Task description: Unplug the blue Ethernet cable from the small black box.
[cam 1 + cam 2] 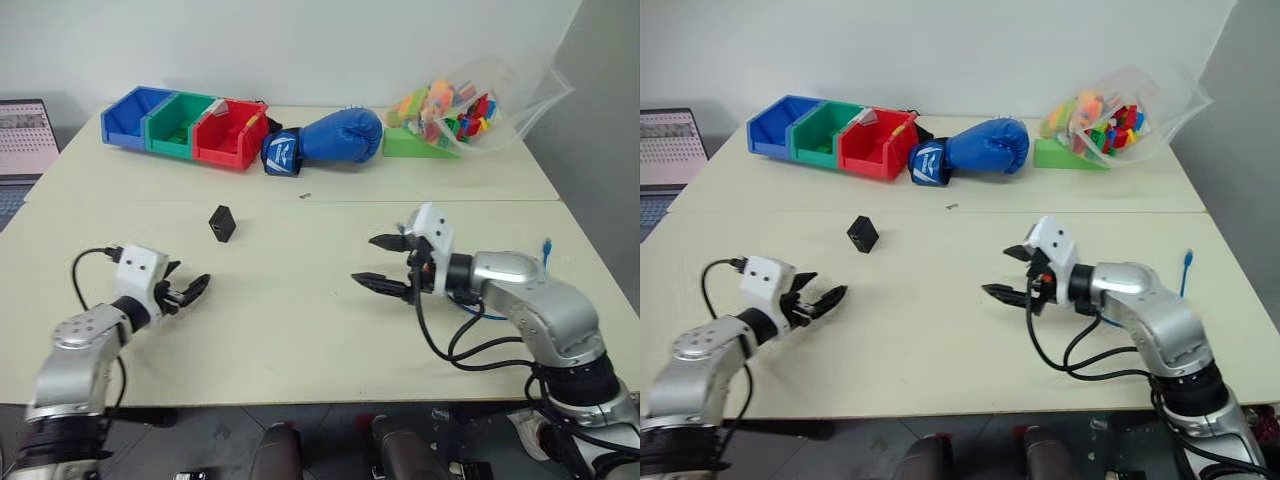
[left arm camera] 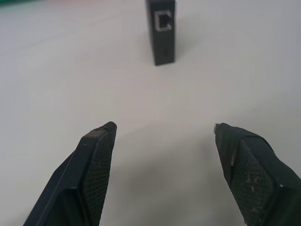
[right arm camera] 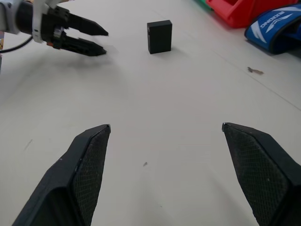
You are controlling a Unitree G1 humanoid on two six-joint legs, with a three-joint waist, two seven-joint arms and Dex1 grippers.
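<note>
Already the small black box [image 1: 222, 223] stands alone on the bench [image 1: 300, 320], its port [image 2: 163, 21] empty and turned toward our left tool [image 1: 186, 291]. We take the box as our landmark. No cord is plugged into it, so we judge the unplugging itself done.

The blue Ethernet cable [image 1: 547, 247] lies well apart from the box, over by our right arm near the bench edge, where a short blue end pokes up behind the forearm; a blue strand [image 1: 478, 315] also peeks out beneath that arm. How the rest of it lies we cannot tell, since the arm hides it.

Our left tool sits near the box, on the side its port faces, released and grasping nothing, with bare bench between its fingertips [image 2: 101, 136]. Our right tool [image 1: 390, 262] is farther from the box, on the cable's side, also spread wide and empty.

Beyond the box stand the red bin [image 1: 231, 132], the green bin [image 1: 178, 122] and the blue bin [image 1: 134, 113], with a blue boxing glove [image 1: 330, 137] beside them.

As for risk, the box is light and stands upright, so a stray sweep of the left tool could tip or shove it. The right forearm could also drag the loose cable off the bench edge.
</note>
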